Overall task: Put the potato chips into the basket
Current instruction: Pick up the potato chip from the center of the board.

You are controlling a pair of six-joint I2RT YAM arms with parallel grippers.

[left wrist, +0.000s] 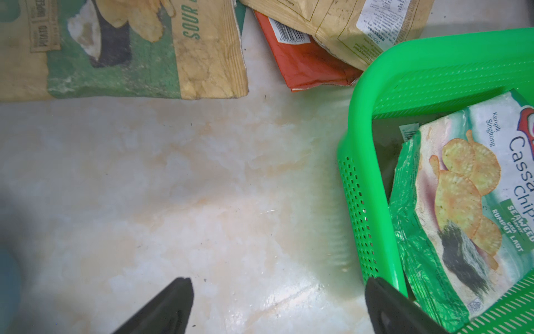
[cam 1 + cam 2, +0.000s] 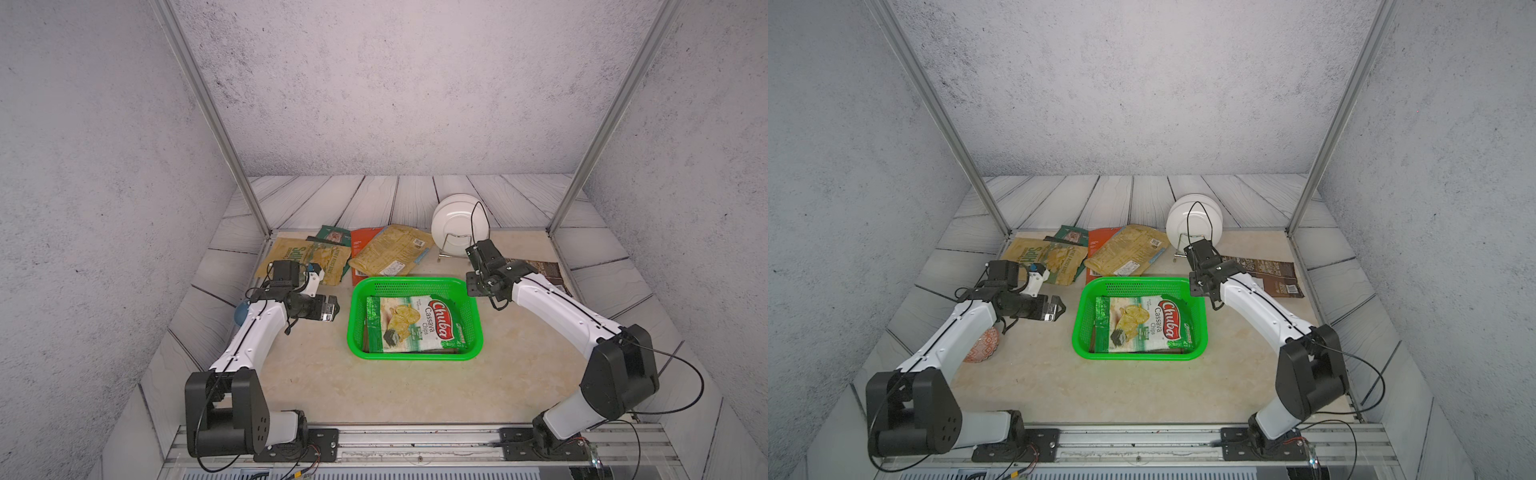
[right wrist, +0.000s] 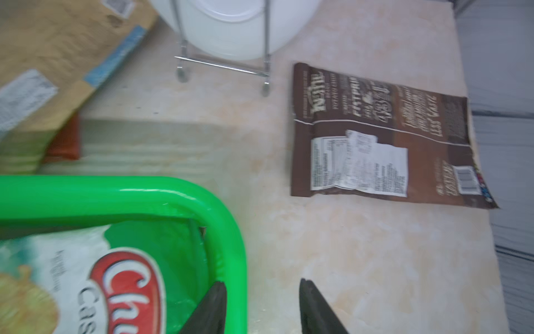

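Cassava bag (image 2: 415, 324) sits in the basket (image 2: 415, 357); brown bag (image 2: 1266, 272) lies flat on the desk (image 2: 374, 390), long axis crosswise, just right of the right jaws, partly apart and empty; left jaws gape, farther off.

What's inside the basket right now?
The Chuba bag lies face-up on top inside the basket. A darker bag shows at its edge beneath; the rest of that bag, and anything else below, is covered.
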